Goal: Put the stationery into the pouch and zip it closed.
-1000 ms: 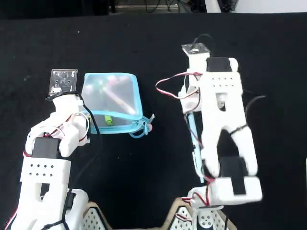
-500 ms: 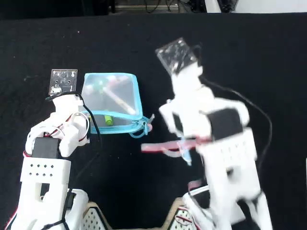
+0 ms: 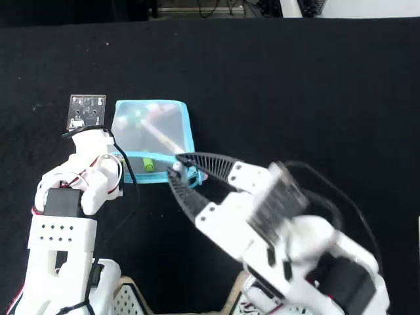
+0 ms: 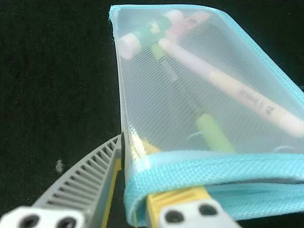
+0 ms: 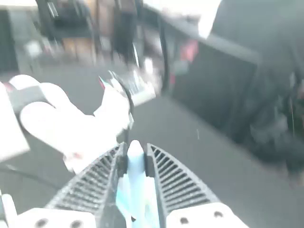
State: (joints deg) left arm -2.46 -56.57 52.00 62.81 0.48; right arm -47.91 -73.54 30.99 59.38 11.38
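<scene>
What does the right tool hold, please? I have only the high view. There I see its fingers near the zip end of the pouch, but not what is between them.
Observer: In the right wrist view, the right tool is shut on a light blue pen-like stick.
Operator: Thank you. And the left tool, does it grip the pouch or only touch it?
Observer: In the left wrist view, the left tool has one finger on each side of the pouch, at a corner of its teal zip edge. It looks clamped.
</scene>
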